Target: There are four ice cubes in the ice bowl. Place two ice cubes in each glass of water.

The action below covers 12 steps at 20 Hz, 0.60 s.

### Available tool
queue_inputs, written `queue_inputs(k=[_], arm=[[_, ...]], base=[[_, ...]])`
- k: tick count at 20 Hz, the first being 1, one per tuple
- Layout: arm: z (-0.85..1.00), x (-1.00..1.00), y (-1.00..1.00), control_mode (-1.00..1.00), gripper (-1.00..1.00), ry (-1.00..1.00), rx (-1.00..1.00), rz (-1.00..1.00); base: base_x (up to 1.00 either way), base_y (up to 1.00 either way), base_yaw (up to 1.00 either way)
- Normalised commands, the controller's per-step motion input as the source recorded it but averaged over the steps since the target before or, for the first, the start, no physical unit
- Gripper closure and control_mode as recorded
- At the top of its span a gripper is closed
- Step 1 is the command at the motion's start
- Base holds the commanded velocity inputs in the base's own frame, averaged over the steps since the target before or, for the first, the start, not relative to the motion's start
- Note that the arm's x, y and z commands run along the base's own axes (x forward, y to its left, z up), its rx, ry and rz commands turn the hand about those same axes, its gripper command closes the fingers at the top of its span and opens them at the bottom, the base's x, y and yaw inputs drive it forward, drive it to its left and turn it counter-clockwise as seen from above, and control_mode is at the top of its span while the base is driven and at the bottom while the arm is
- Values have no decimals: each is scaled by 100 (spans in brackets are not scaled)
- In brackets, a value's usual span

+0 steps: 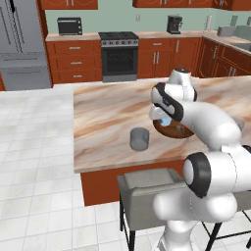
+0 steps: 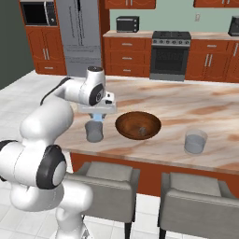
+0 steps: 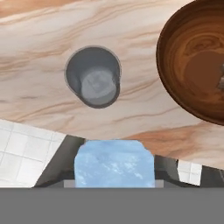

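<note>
My gripper (image 2: 97, 115) is clamped on an ice cube (image 3: 114, 162), hanging near the left glass (image 2: 94, 132) beside the ice bowl (image 2: 138, 125). The right base view shows the second glass (image 2: 195, 142), far right of the bowl.

This is a home kitchen, rendered rather than filmed. Along the far wall runs a row of red-brown wooden cabinets (image 1: 73, 61) with pale handles, and set among them is a black oven range (image 1: 119, 56) with burners on top. A steel refrigerator (image 1: 22, 41) stands at the far left, a toaster oven (image 1: 69, 26) and a coffee machine (image 1: 174, 24) sit on the far counter, and a microwave (image 2: 38, 13) is built into the cabinets. In the middle stands an island with a marbled beige worktop (image 1: 108, 117), with grey upholstered stools (image 2: 193, 203) drawn up on its near side. The floor (image 1: 34, 147) is laid in white tiles, and the wall is pale green.
</note>
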Motion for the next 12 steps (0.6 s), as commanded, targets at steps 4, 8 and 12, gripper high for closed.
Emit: queue_inputs(k=[4, 8, 12], arm=[[0, 0, 61, -100, 100, -6, 0, -9], [0, 19, 40, -100, 100, 0, 0, -2], [-5, 30, 15, -100, 100, 0, 0, 0]], base=[[0, 0, 0], [0, 0, 0], [0, 0, 0]])
